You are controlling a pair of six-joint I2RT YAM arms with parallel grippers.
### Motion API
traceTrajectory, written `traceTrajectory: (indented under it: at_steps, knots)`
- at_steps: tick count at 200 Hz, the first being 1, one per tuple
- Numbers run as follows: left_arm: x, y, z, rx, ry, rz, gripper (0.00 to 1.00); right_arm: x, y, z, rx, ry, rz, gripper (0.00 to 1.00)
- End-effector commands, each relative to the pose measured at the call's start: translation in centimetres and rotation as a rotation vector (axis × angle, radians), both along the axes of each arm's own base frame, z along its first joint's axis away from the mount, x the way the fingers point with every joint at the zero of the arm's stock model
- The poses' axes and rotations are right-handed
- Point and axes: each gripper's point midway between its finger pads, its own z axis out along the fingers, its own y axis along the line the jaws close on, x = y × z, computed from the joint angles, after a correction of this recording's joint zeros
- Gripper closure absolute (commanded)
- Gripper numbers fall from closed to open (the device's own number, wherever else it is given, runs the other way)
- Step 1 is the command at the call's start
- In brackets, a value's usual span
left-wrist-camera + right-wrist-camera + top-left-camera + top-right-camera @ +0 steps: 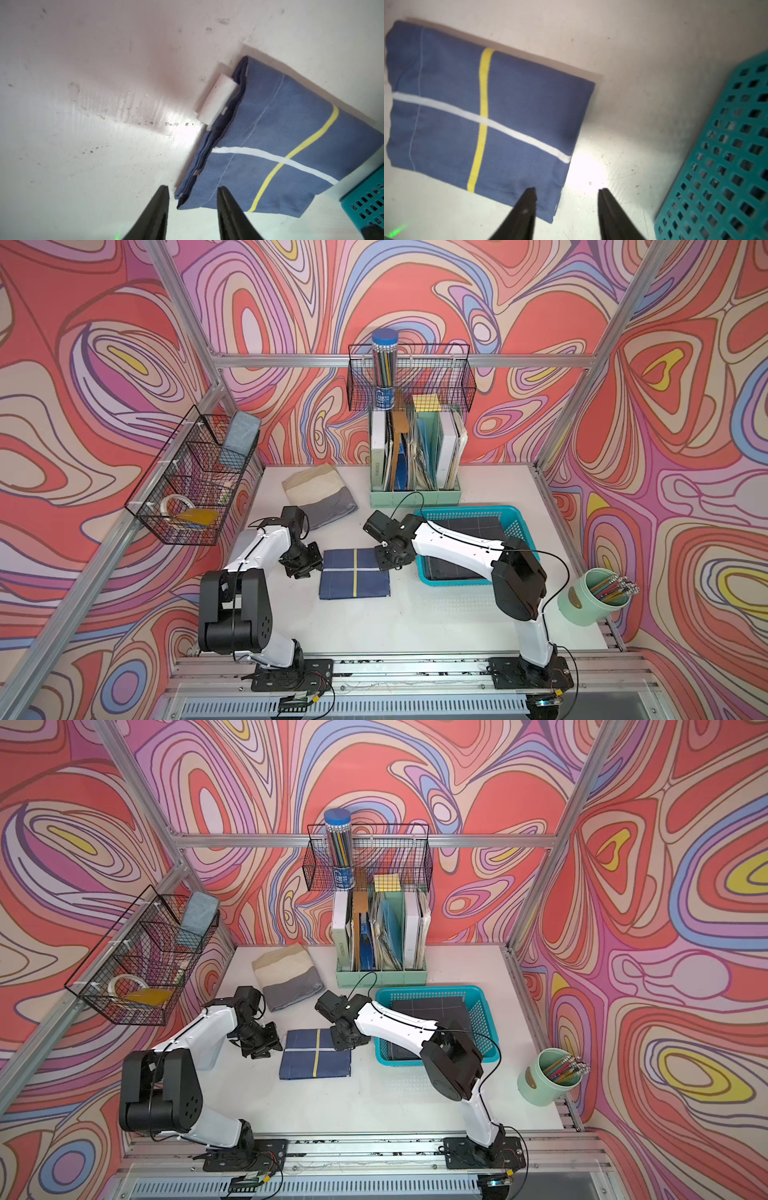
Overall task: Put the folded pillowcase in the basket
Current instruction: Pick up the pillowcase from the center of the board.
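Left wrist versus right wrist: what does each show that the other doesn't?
Left wrist only: the left gripper, open, and a white tag sticking out of the blue pillowcase's layered edge. Right wrist only: the right gripper, open, and a long stretch of the turquoise basket's perforated wall. Both: the pillowcase flat on the white table, its yellow and white stripes crossing, with the basket beside it.
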Motion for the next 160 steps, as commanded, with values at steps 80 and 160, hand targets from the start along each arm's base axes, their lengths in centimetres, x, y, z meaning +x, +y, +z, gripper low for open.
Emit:
traceTrajectory:
  at_steps: [80,160]
  knots:
    - [0.1,-0.5,-2.3,0.002,0.103,-0.082,0.52,-1.0,1.8,-5.2,0.033,0.120,-0.101,0.42]
    - [-1.7,-1.5,-4.5,0.073,0.224,-0.170,0.59,-2.9,3.1,-7.3,0.143,0.219,-0.117,0.46]
